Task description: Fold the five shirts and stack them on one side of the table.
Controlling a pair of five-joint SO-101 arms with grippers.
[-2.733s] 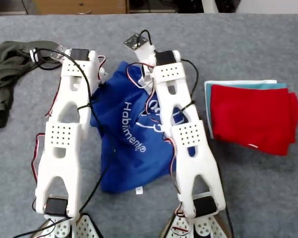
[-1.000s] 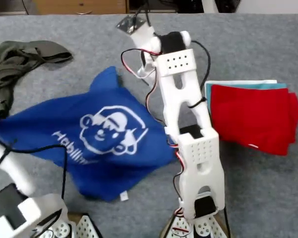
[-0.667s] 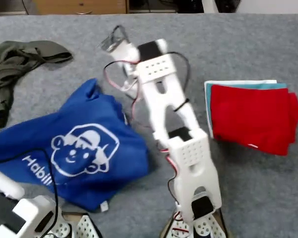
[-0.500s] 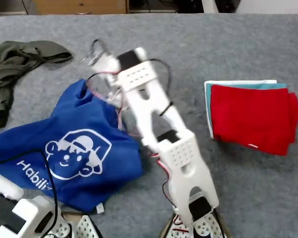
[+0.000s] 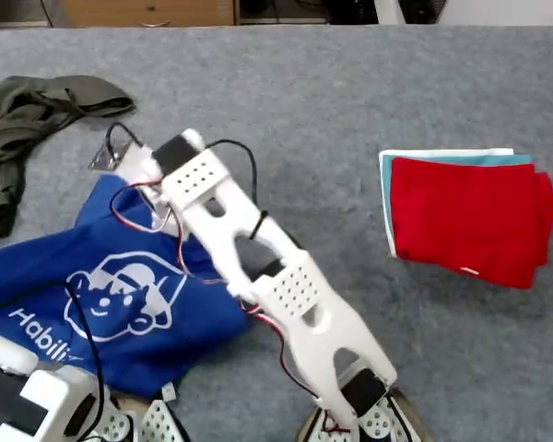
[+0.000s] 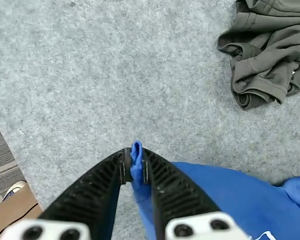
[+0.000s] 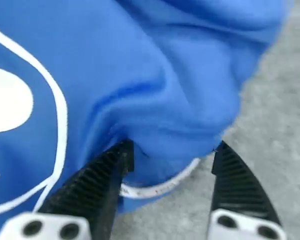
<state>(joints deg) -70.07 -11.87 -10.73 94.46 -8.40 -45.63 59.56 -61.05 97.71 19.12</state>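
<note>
I have swung the right gripper (image 7: 172, 152) leftward across the table, and the blue shirt (image 5: 37, 276) has slid with it. Its jaws gape wide over a fold, while the left gripper (image 6: 135, 167) pinches the shirt's edge.

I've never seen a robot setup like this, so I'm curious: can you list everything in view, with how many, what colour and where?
Blue shirt: one, blue with a white cartoon print, spread on the near left of the table.
Olive shirt: one, olive green, crumpled at the far left.
Folded stack: one pile, red on top with teal and white edges beneath, on the right side.
Table: one, grey and carpet-like.
Wooden furniture: brown, beyond the far edge.
Left gripper: black, shut on an edge of the blue shirt.
Right gripper: black, open, with bunched blue shirt between its jaws.
</note>
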